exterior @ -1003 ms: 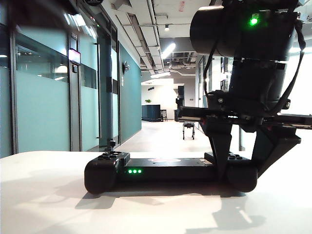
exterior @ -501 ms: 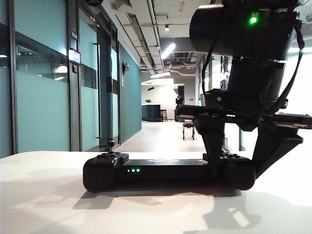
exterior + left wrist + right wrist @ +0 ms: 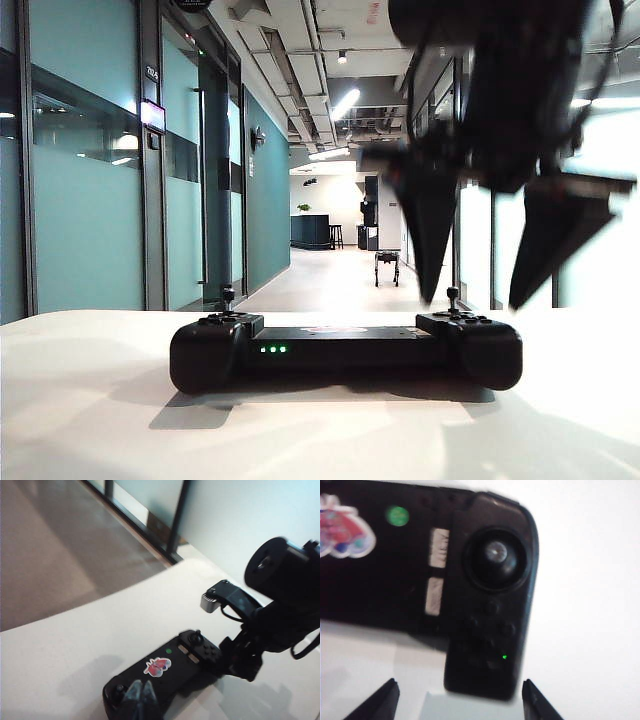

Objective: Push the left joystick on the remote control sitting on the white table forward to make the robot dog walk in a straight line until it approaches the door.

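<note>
The black remote control (image 3: 345, 350) lies flat on the white table (image 3: 90, 400), green lights facing the exterior camera. Its left joystick (image 3: 228, 294) stands upright and untouched. Far down the corridor stands the robot dog (image 3: 387, 265). My right gripper (image 3: 475, 298) hangs open and blurred just above the controller's right end. In the right wrist view its fingertips (image 3: 390, 691) straddle that end's edge without holding the remote control (image 3: 485, 605). My left gripper (image 3: 142, 694) is shut, held high above the table, well away from the remote control (image 3: 170, 672); it does not show in the exterior view.
A glass wall with a dark-framed door (image 3: 215, 180) lines the corridor's left side. The controller's right thumbstick (image 3: 452, 295) stands free below my right fingers. The right arm's bulky wrist (image 3: 282, 585) looms over the table's right side.
My right gripper opened and lifted off the controller's right end. The controller shifted slightly and now lies level. The dark blur at the exterior view's top left has gone.
</note>
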Controlling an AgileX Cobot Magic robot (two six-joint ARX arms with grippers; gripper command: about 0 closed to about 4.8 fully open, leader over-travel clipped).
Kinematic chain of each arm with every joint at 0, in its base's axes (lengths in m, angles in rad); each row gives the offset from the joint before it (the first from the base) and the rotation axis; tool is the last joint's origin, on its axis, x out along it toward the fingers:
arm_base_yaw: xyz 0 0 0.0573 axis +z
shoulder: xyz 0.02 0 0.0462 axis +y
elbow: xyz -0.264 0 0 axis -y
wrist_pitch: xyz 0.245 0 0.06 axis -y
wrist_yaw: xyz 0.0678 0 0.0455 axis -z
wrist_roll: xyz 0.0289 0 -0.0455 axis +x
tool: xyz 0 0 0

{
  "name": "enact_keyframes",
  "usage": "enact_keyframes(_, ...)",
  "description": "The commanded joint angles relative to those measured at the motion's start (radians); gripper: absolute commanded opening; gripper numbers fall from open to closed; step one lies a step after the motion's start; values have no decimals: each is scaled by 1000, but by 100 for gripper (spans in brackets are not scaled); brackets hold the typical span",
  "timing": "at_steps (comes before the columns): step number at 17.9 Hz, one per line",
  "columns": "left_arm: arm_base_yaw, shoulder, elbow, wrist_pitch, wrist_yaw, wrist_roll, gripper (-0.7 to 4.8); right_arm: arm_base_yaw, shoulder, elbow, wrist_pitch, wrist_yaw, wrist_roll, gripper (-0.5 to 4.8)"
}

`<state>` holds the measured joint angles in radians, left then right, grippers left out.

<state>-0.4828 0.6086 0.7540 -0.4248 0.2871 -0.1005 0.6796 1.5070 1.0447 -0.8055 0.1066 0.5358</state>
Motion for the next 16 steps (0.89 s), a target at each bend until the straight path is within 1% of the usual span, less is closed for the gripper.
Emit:
enact_keyframes(1,-1,-43,4,-27,-71,-12,-6,3,-15,105,-154,60,-45,337)
enact_keyframes(2,-1,-59,4,-40,-74,-13,-6,3,-34,125,-163,60,-48,321)
enact_keyframes(3,-1,-77,4,-60,-80,-13,-6,4,-77,127,-152,60,-64,236)
enact_keyframes(4,-1,-92,4,-86,-87,-13,-6,7,-116,127,-151,78,-73,106)
enact_keyframes(5,-1,-103,4,-117,-91,-10,-6,11,-151,127,-151,123,-74,0)
enact_keyframes(6,-1,-109,4,-145,-92,-3,-6,11,-184,125,-141,163,-89,-6)
enact_keyframes(7,-1,-114,3,-170,-89,0,-6,16,-231,117,-109,192,-137,-6)
enact_keyframes(8,-1,-120,0,-175,-89,15,-6,22,-274,106,-74,196,-177,-6)
enact_keyframes(9,-1,-135,-13,-162,-88,40,-6,28,-320,84,-21,201,-212,-6)
enact_keyframes(11,-1,-176,-48,-141,-92,41,-6,47,-420,3,129,210,-293,-6)
enact_keyframes(12,-1,-211,-72,-125,-108,44,-6,56,-487,-62,222,209,-303,-6)
enact_keyframes(14,-1,-263,-118,-66,-108,44,-6,60,-565,-149,324,209,-306,-6)
enact_keyframes(16,-1,-323,-187,11,-119,44,-6,60,-651,-255,429,206,-359,-6)
